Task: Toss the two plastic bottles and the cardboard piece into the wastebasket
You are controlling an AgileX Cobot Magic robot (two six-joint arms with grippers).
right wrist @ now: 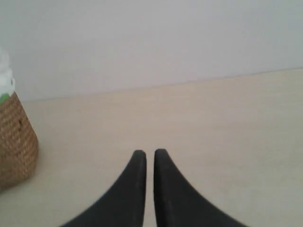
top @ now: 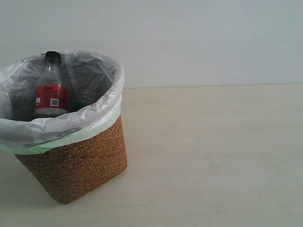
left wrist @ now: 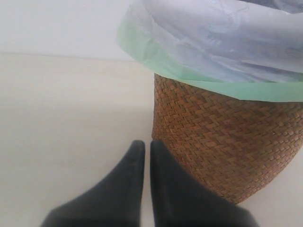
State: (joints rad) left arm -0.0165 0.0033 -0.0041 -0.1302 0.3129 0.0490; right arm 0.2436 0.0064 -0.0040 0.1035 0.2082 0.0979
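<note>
Wicker wastebasket (top: 80,165) sits front-left on the table (top: 213,156), bag (top: 94,113) folded over its rim. The black-capped red-label bottle (top: 50,90) stands upright inside. Left gripper (left wrist: 143,144) is just beside the basket's base, fingers pressed together, empty. Right gripper (right wrist: 150,152) is over the tabletop, same deal: closed, holding nothing.

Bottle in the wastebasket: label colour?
Red label with a small white code patch, on the black-capped bottle. Exterior view shows it best.
</note>
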